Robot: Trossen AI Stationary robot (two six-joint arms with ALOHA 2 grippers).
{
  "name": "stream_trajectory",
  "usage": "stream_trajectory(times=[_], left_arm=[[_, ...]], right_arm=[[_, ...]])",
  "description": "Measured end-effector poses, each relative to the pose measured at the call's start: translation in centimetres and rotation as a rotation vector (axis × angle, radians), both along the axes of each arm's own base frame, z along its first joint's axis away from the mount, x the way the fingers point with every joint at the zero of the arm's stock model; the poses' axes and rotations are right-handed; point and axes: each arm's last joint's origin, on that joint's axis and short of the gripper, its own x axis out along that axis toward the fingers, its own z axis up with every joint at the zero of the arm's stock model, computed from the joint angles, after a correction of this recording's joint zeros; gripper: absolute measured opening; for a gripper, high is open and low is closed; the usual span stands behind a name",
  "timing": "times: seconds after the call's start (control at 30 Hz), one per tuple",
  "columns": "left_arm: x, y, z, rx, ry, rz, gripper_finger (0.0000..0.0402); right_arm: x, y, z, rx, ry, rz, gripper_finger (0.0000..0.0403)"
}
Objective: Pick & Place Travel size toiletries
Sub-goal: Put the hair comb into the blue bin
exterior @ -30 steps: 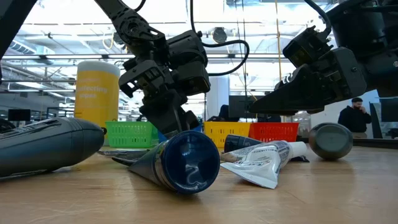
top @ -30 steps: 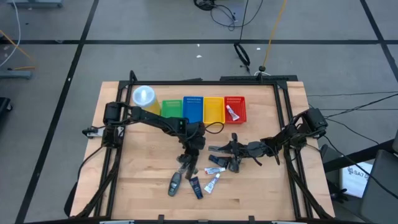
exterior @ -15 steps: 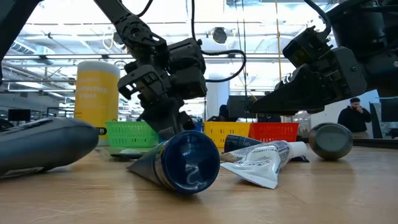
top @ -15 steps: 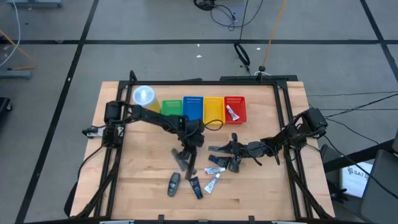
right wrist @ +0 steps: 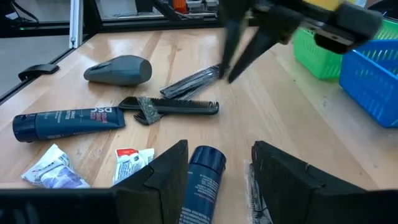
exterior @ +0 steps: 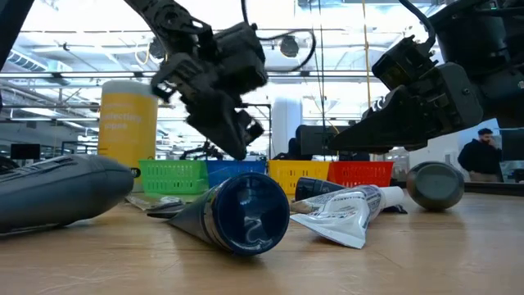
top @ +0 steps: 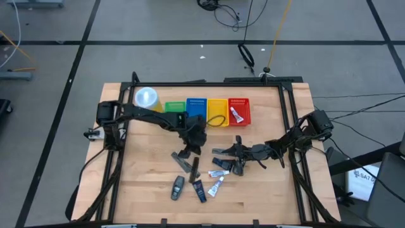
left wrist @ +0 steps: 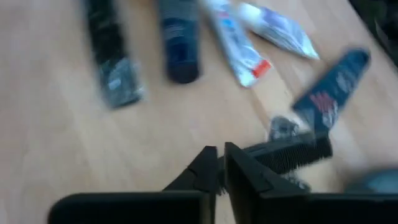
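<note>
The toiletries lie in a loose heap on the wood in the high view: a flat grey sachet (top: 180, 161), a dark comb (top: 195, 168), a dark grey oval stick (top: 178, 187), a dark blue tube (top: 199, 190) and white tubes (top: 217, 184). My left gripper (top: 188, 149) hangs shut just above the sachet's (right wrist: 193, 78) far end, and nothing shows between its fingers (left wrist: 221, 163). My right gripper (top: 219, 156) is open and waits right of the heap. A small blue tube (right wrist: 202, 179) lies below the gap between its fingers (right wrist: 217, 168).
Green (top: 175, 107), blue (top: 196, 111), yellow (top: 218, 111) and red (top: 238, 109) baskets line the far side; a white tube (top: 235, 115) lies in the red one. A tall yellow canister (top: 145, 98) stands left of them. Bare wood shows left of the heap.
My left gripper has risen off the heap, tipping as it went. The grey sachet it stood over has stayed flat on the table and now shows in full. My right arm has kept still.
</note>
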Motion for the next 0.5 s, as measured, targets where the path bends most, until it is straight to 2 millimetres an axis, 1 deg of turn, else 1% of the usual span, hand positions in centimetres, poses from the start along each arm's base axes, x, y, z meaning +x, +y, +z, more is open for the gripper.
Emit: stream_trajectory(times=[0.13,0.2,0.27,0.33,0.4,0.5], left_arm=[[0.0,-2.7,0.0,0.094,-0.09,-0.184,0.0108],[0.0,-3.9,-0.4,0.162,-0.111,-0.243,0.0149],[0.0,-4.6,-0.6,0.237,-0.121,-0.269,0.0189],[0.3,-4.9,-0.9,0.286,-0.129,-0.261,0.0227],[0.4,-4.8,-1.2,0.297,-0.12,-0.25,0.0258],[0.4,-4.3,-2.2,0.282,-0.095,-0.27,0.0284]], right_arm=[[0.0,0.0,0.0,0.021,0.001,-0.005,0.0171],[0.0,0.0,0.0,0.03,0.002,-0.007,0.0171],[0.0,0.0,0.0,0.031,0.0,-0.007,0.0171],[0.0,0.0,0.0,0.032,-0.003,-0.008,0.0171],[0.0,0.0,0.1,0.033,-0.005,-0.008,0.0171],[0.0,0.0,0.1,0.033,-0.006,-0.008,0.0171]])
